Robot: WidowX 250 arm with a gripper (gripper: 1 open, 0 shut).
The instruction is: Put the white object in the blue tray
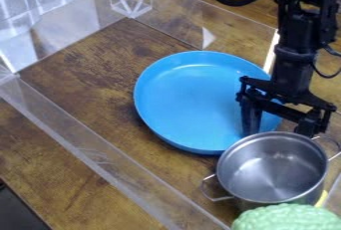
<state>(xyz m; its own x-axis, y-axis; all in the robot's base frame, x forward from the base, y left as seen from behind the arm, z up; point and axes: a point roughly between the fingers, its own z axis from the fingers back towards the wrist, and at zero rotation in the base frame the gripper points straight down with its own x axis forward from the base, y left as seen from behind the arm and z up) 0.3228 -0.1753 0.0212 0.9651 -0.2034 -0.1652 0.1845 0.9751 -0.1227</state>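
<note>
The gripper [284, 120] hangs straight down on its black arm [293, 35], and its dark fingers [250, 115] stand spread apart, with wood and blue plastic showing in the gap between them. Nothing is pinched there. Whether the tips touch the surface below cannot be told from this view.

Directly under and just left of the fingers lies the right-hand rim of the blue tray [180, 90], a wide, shallow round dish; the left finger hangs over its edge, while the right finger stands over the table beside it. The tray's floor is bare blue plastic as far as the picture shows.

Just in front of the fingers, toward the camera, sits the steel pot [274, 167], shiny and open-topped, its rim close beneath the fingertips and touching or nearly touching the tray's near edge. No white object can be made out anywhere in the picture, neither between the fingers, in the tray, nor in the visible part of the pot.

In front of the pot, at the bottom border, a bumpy green object [285, 218] shows only in part. All of this rests on the wooden table [94, 75], which is fenced by clear plastic walls [80, 139] running along the left and near sides.
</note>
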